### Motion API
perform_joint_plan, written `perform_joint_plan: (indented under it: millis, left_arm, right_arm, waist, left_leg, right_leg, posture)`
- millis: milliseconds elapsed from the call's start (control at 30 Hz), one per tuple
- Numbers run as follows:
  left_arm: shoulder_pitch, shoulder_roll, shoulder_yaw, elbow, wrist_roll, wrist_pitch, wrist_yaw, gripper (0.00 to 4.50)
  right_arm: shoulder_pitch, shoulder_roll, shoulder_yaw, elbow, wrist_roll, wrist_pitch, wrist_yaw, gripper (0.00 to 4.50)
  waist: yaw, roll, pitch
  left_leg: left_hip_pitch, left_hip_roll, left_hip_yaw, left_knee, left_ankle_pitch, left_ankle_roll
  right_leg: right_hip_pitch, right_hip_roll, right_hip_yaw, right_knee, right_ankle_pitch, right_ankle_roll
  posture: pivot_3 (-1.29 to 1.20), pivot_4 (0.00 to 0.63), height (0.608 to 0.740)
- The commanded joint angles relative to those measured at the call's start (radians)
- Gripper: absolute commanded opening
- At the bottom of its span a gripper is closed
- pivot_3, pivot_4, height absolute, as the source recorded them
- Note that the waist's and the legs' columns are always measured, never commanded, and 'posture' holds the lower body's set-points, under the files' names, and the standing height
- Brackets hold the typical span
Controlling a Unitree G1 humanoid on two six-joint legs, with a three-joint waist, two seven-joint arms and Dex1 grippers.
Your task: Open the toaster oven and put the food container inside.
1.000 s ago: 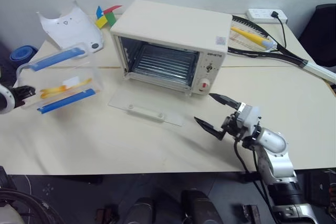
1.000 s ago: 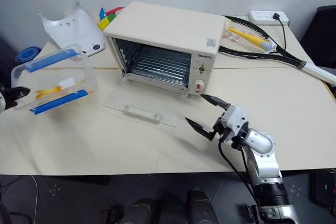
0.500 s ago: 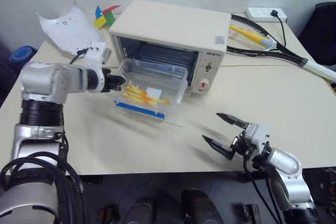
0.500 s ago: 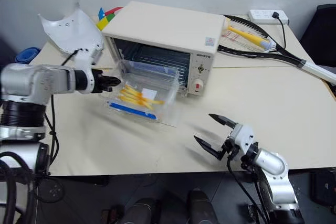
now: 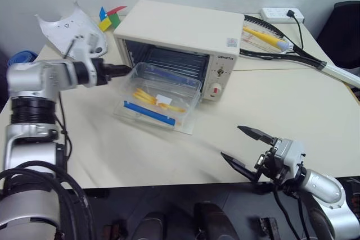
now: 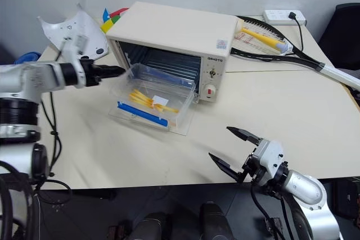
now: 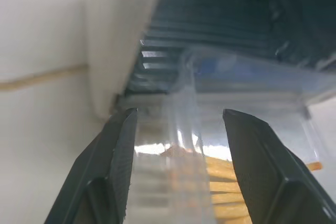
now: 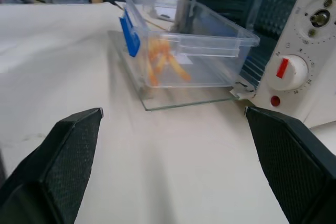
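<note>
The cream-white toaster oven (image 5: pixel 185 26) stands open at the back of the table, its glass door (image 5: pixel 188 125) lying flat in front. The clear food container (image 5: pixel 163 94), with a blue clip and yellow-orange strips, rests on that door, its far end at the oven's mouth. My left gripper (image 5: pixel 128 69) is at the container's left rim; in the left wrist view its fingers (image 7: pixel 118 150) stand apart on either side of the thin clear wall, open. My right gripper (image 5: pixel 232 142) hangs open and holds nothing near the table's front edge, right of the door.
A white curved shell (image 5: pixel 70 26) and coloured blocks (image 5: pixel 109 16) lie at the back left. A tennis racket (image 5: pixel 281 46) and a power strip (image 5: pixel 281 14) sit behind the oven on the right. The oven's knobs (image 8: pixel 291 72) face the right gripper.
The left arm swung the container from the far left to the oven and set it on the open door, then its fingers spread. The right gripper drew back toward the table's front edge.
</note>
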Motion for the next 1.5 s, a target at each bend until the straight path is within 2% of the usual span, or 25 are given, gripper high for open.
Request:
perform_joint_plan:
  millis: [33, 100, 133, 167, 333, 467, 500, 633, 767, 1000, 1133, 1267, 1367, 1500]
  left_arm:
    - [0.137, 0.101, 0.027, -0.042, -0.006, -0.273, -0.322, 2.58]
    - [0.287, 0.134, 0.026, 0.006, 0.048, -0.606, -0.488, 2.17]
    - [0.348, 0.135, 0.031, 0.029, 0.063, -0.738, -0.547, 1.8]
    - [0.384, 0.129, 0.034, 0.052, 0.073, -0.793, -0.561, 1.58]
    - [0.452, 0.052, 0.065, 0.057, 0.042, -0.856, -0.588, 0.07]
    - [0.483, -0.035, 0.075, -0.018, 0.032, -0.846, -0.519, 0.0]
    - [0.489, -0.057, 0.076, -0.041, 0.031, -0.841, -0.5, 0.0]
    - [0.512, -0.128, 0.067, -0.166, 0.014, -0.767, -0.445, 0.0]
    - [0.477, -0.205, 0.067, -0.178, 0.04, -0.76, -0.335, 0.0]
    - [0.407, -0.317, 0.094, -0.116, 0.07, -0.814, -0.141, 0.0]
    - [0.37, -0.372, 0.1, -0.077, 0.066, -0.834, -0.085, 0.0]
    - [0.298, -0.415, 0.102, 0.043, 0.116, -0.921, 0.026, 0.0]
    - [0.239, -0.441, 0.106, 0.142, 0.14, -0.988, 0.08, 0.0]
    - [0.228, -0.426, 0.1, 0.18, 0.166, -1.048, 0.076, 0.0]
  right_arm:
    - [-0.037, -0.021, 0.042, -0.124, 0.07, 0.151, -0.053, 4.33]
    - [-0.108, 0.021, 0.121, -0.13, 0.065, 0.236, -0.108, 3.91]
    - [-0.146, 0.038, 0.17, -0.118, 0.033, 0.256, -0.119, 3.5]
    - [-0.175, 0.049, 0.213, -0.1, -0.011, 0.274, -0.132, 3.21]
    - [-0.308, 0.128, 0.34, 0.041, -0.173, 0.284, -0.196, 1.55]
    - [-0.389, 0.173, 0.411, 0.153, -0.26, 0.201, -0.157, 0.26]
    - [-0.403, 0.178, 0.424, 0.175, -0.28, 0.18, -0.148, 0.05]
    - [-0.439, 0.226, 0.417, 0.21, -0.274, 0.18, -0.149, 0.05]
    - [-0.503, 0.25, 0.386, 0.288, -0.312, 0.148, -0.165, 0.05]
    - [-0.683, 0.322, 0.296, 0.568, -0.391, 0.0, -0.272, 0.05]
    - [-0.769, 0.35, 0.257, 0.707, -0.423, -0.069, -0.325, 0.05]
    - [-0.833, 0.373, 0.227, 0.797, -0.423, -0.109, -0.351, 0.05]
    - [-0.854, 0.386, 0.221, 0.829, -0.422, -0.125, -0.342, 0.05]
    - [-0.806, 0.358, 0.196, 0.714, -0.273, -0.058, -0.171, 0.05]
  waist:
    - [-0.001, 0.001, 0.0]
    - [-0.002, 0.002, -0.001]
    - [0.0, 0.002, 0.0]
    - [0.004, 0.002, 0.0]
    - [0.045, -0.001, 0.0]
    - [0.054, -0.001, 0.0]
    - [0.052, -0.001, 0.0]
    - [0.038, -0.001, 0.0]
    - [0.022, -0.001, 0.0]
    - [0.02, -0.001, 0.0]
    - [0.013, -0.001, 0.0]
    - [0.003, -0.001, 0.0]
    - [-0.001, -0.001, 0.0]
    - [-0.007, -0.001, 0.0]
  left_leg:
    - [0.001, 0.0, 0.0, -0.001, 0.0, 0.0]
    - [0.001, 0.0, 0.0, 0.0, 0.0, 0.0]
    - [0.003, 0.001, 0.001, -0.001, 0.0, 0.0]
    - [0.002, 0.001, 0.0, 0.0, 0.0, 0.0]
    - [-0.005, -0.001, -0.007, 0.008, -0.001, 0.002]
    - [-0.006, -0.003, -0.007, 0.014, -0.004, 0.006]
    - [-0.006, -0.003, -0.007, 0.015, -0.005, 0.007]
    - [-0.007, -0.003, -0.006, 0.015, -0.005, 0.007]
    - [-0.006, -0.002, -0.005, 0.015, -0.005, 0.006]
    - [-0.005, -0.002, -0.003, 0.015, -0.005, 0.005]
    - [-0.005, -0.002, -0.003, 0.014, -0.005, 0.005]
    - [-0.005, -0.002, -0.003, 0.015, -0.005, 0.005]
    - [-0.005, -0.002, -0.003, 0.015, -0.005, 0.005]
    - [-0.005, -0.002, -0.002, 0.014, -0.005, 0.005]
  right_leg:
    - [0.0, 0.0, 0.0, 0.0, 0.0, 0.0]
    - [0.001, 0.0, 0.0, -0.001, 0.0, 0.0]
    - [0.003, 0.0, 0.0, -0.002, 0.0, 0.0]
    - [0.003, 0.0, 0.0, -0.002, 0.0, -0.001]
    - [0.002, -0.001, -0.004, -0.002, 0.0, -0.001]
    - [0.003, -0.002, -0.004, -0.002, 0.0, 0.001]
    - [0.003, -0.003, -0.004, -0.002, 0.001, 0.001]
    - [0.002, -0.002, -0.004, -0.001, 0.001, 0.001]
    - [0.002, -0.001, -0.004, -0.001, 0.001, 0.001]
    - [0.002, -0.001, -0.003, 0.001, 0.001, 0.001]
    - [0.001, -0.001, -0.003, 0.001, 0.001, 0.001]
    - [0.001, -0.001, -0.003, 0.001, 0.001, 0.001]
    - [0.001, -0.001, -0.003, 0.001, 0.001, 0.001]
    - [0.0, -0.001, -0.003, 0.001, 0.001, 0.001]
  posture:
    - [0.0, 0.15, 0.74]
    - [0.0, 0.15, 0.74]
    - [0.0, 0.15, 0.74]
    - [0.0, 0.15, 0.74]
    - [0.0, 0.15, 0.74]
    - [0.0, 0.15, 0.74]
    - [0.0, 0.15, 0.74]
    - [0.0, 0.15, 0.74]
    - [0.0, 0.15, 0.74]
    - [0.0, 0.15, 0.74]
    - [0.0, 0.15, 0.74]
    - [0.0, 0.15, 0.74]
    - [0.0, 0.15, 0.74]
    - [0.0, 0.15, 0.74]
